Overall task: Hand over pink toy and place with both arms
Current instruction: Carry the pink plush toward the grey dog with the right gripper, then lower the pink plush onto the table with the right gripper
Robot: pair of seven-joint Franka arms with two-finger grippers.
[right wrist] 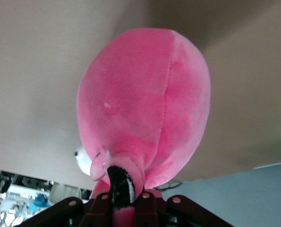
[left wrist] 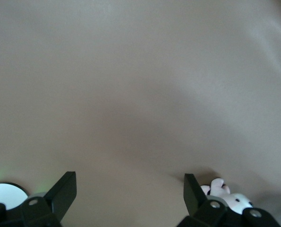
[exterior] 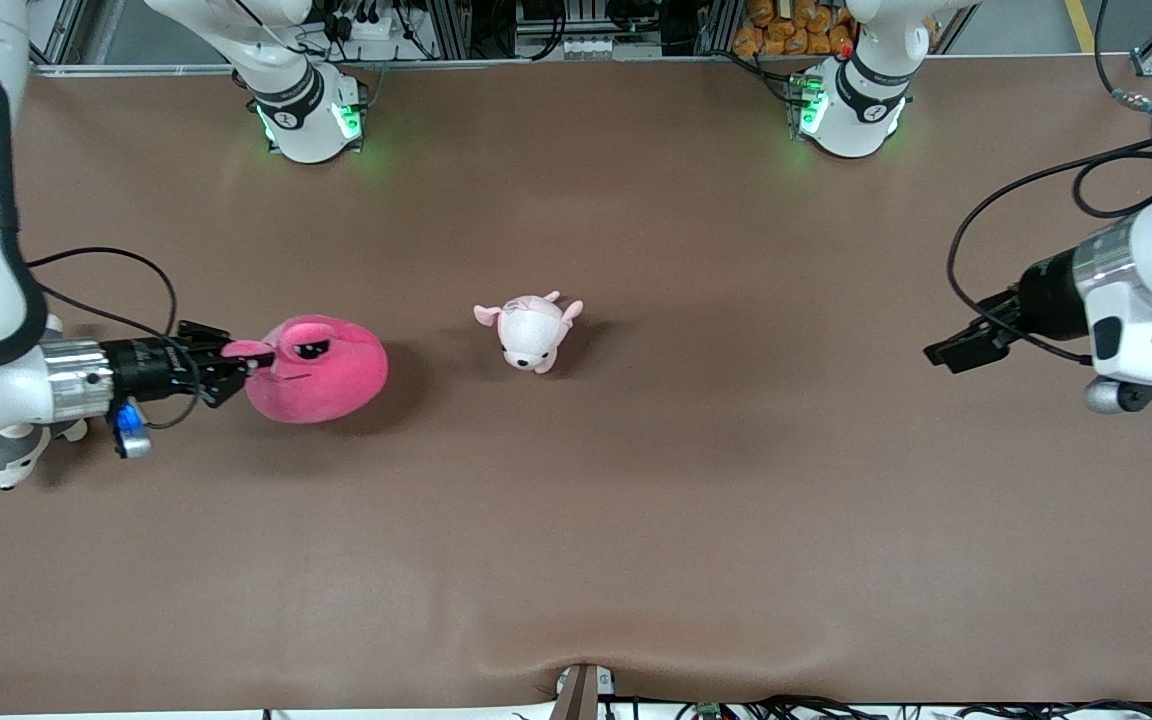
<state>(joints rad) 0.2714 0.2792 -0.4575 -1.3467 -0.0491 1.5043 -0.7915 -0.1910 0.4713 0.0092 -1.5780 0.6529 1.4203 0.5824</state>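
The pink toy [exterior: 321,368], a round hot-pink plush with sleepy black eyes, is toward the right arm's end of the table. My right gripper [exterior: 248,364] is shut on one of its ear flaps. In the right wrist view the pink toy [right wrist: 147,104] fills the middle, its ear pinched between my right gripper's [right wrist: 123,201] fingers. Whether the toy rests on the table or hangs just above it I cannot tell. My left gripper [exterior: 941,355] is open and empty, over the left arm's end of the table; its fingers [left wrist: 64,191] stand wide apart in the left wrist view.
A small pale pink-white puppy plush [exterior: 530,331] lies near the table's middle; it also shows in the left wrist view [left wrist: 227,196]. A grey-white plush [exterior: 11,455] lies partly hidden under the right arm. The brown table cloth [exterior: 636,520] has a fold at its front edge.
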